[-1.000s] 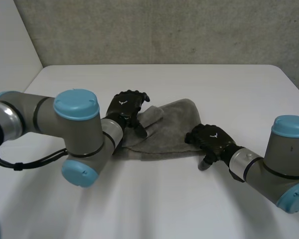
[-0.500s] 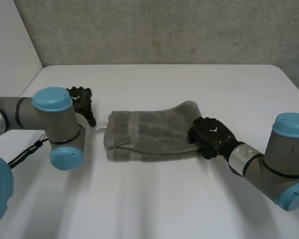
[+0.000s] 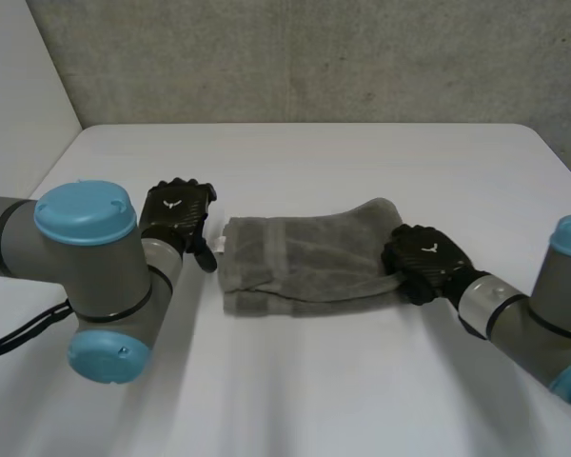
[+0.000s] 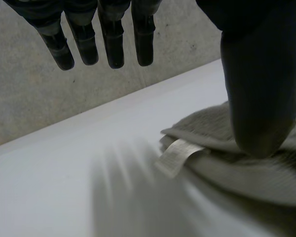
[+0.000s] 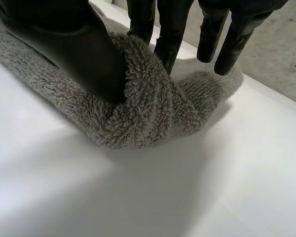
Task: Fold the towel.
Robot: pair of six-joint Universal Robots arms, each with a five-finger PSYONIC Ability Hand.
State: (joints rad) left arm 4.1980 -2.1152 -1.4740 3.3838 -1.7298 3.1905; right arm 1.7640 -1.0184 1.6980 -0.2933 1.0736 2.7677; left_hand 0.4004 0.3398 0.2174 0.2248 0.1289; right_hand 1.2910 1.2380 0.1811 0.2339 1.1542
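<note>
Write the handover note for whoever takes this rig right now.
Left hand: open, fingers straight, at the towel's left end by its label. I cannot tell whether the thumb touches the cloth.
Right hand: shut on the towel's right end, a bunched fold pinched between thumb and fingers.
Towel: in the middle of the table, lying in layers.
Done: at least one fold looks made.
Left: probably flatten the bunched end, release, and fold again if needed.

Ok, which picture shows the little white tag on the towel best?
The left wrist view: the tag sticks out of the towel's corner, big and close. The head view shows it as a white speck at the towel's end by the left hand. The right wrist view shows the towel's other end.
</note>
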